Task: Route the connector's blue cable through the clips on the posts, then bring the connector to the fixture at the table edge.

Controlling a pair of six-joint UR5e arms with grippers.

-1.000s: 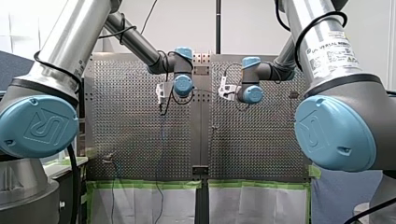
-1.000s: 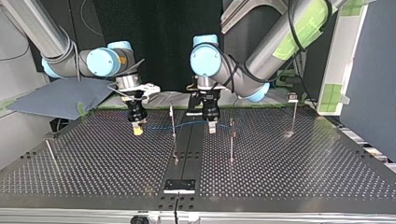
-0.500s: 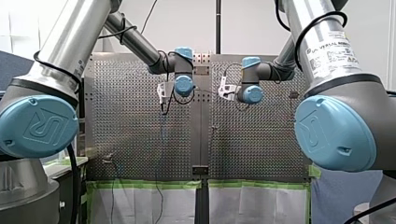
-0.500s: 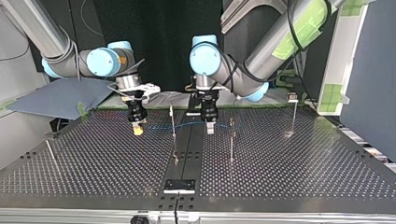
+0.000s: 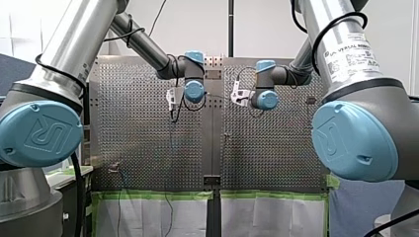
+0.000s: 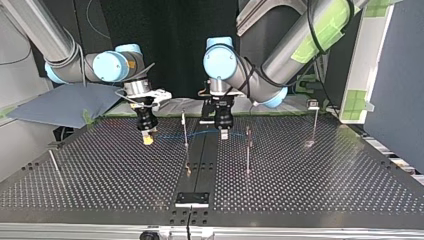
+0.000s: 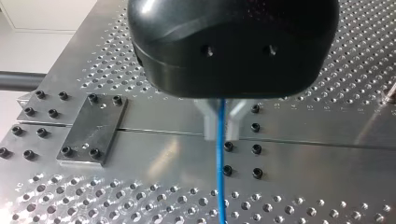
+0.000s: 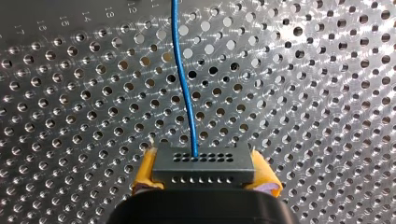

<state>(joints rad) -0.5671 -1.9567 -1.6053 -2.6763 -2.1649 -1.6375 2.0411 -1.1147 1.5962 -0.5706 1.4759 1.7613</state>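
The blue cable (image 6: 192, 135) runs low over the table between my two grippers and past a thin post (image 6: 184, 129). My right gripper (image 6: 147, 139), at the top view's left, is shut with its yellow pads (image 8: 148, 169) on the dark grey connector (image 8: 204, 167); the cable leaves the connector's face. My left gripper (image 6: 224, 133), near the middle seam, has its pale fingers (image 7: 211, 125) shut on the blue cable (image 7: 221, 154), which passes between them and on ahead. The black fixture (image 6: 192, 198) sits at the table's near edge in the top view.
More posts stand on the perforated table (image 6: 325, 185): one (image 6: 247, 150) just beside my left gripper, one with a clip head (image 6: 314, 120) at the top view's right, and a leaning one (image 6: 55, 167) at its left. A screwed metal plate (image 7: 91, 130) lies beside my left gripper.
My left gripper has shifted slightly toward the top view's left and risen a little, and its fingers have shut on the cable. My right gripper has stayed still with the connector.
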